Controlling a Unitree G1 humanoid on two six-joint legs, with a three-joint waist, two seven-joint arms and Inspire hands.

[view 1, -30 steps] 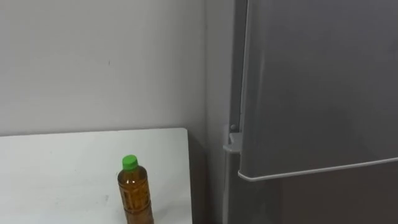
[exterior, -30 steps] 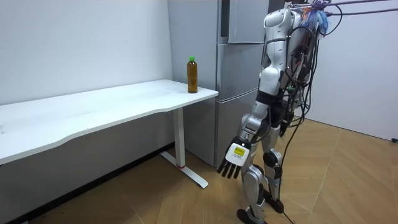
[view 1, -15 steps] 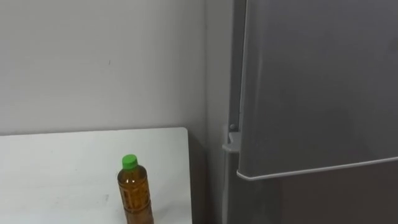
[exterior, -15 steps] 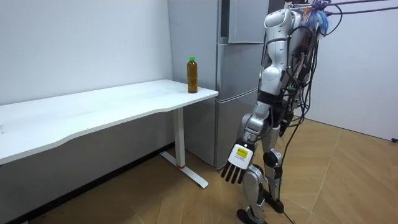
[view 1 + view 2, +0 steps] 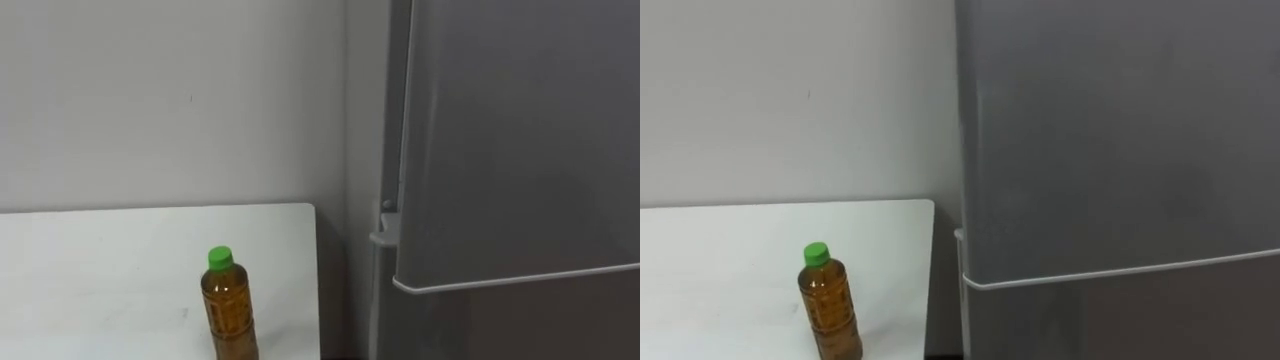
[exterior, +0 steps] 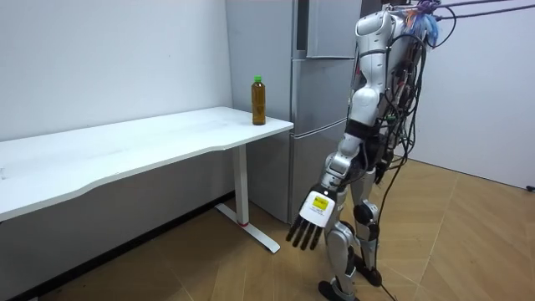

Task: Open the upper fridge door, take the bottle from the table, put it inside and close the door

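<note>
I log one grey fridge (image 5: 510, 150) with its upper door ajar. One white desk (image 5: 100, 260) stands just beside it. One bottle (image 5: 229, 315) stands upright on the desk's corner near the fridge, holding amber liquid under a green cap. I cannot read its print. The robot's left hand (image 6: 313, 209) hangs low, fingers straight, holding nothing.

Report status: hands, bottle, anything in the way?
Left hand open, hanging low. Bottle upright on table, beside fridge. Fridge door ajar, nothing in the way.
</note>
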